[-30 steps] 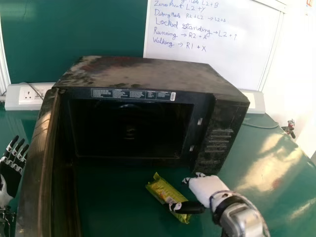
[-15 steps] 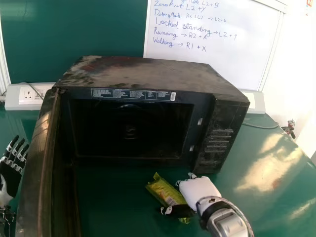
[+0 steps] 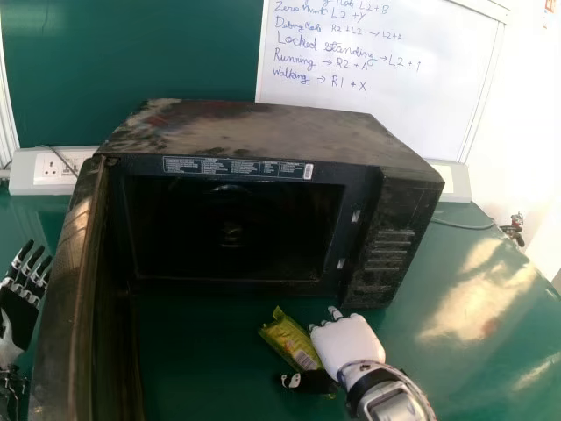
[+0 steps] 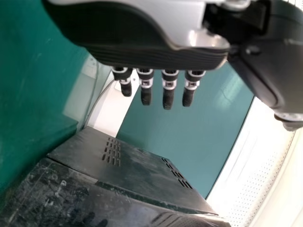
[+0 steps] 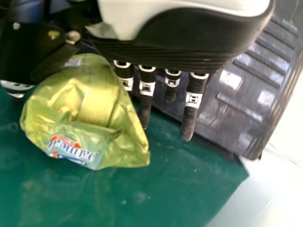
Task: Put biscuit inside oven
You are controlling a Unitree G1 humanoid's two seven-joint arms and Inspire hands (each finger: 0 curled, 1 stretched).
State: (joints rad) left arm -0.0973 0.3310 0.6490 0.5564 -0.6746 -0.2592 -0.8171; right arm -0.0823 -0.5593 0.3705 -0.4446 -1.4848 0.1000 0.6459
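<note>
Head view: biscuit packet (image 3: 287, 338) on surface (image 3: 202, 360), before oven (image 3: 263, 132); right hand (image 3: 348, 342) beside it, thumb across near end. Left hand (image 3: 19, 314) outside door (image 3: 70, 289). Left wrist view: fingers (image 4: 168, 98) straight, slightly spread. Right wrist view: fingers straight, apart.

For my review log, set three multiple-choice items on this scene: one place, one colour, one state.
1. Where is the biscuit packet?
A) on the table in front of the oven
B) inside the oven
C) on top of the oven

2. What is the packet's main colour?
A) red
B) white
C) yellow-green

3. How is the oven door?
A) shut
B) swung open
C) detached

1 A: it lies outside, before the opening.
2 C: its wrapper shows this.
3 B: it stands out from the oven's left side.
</note>
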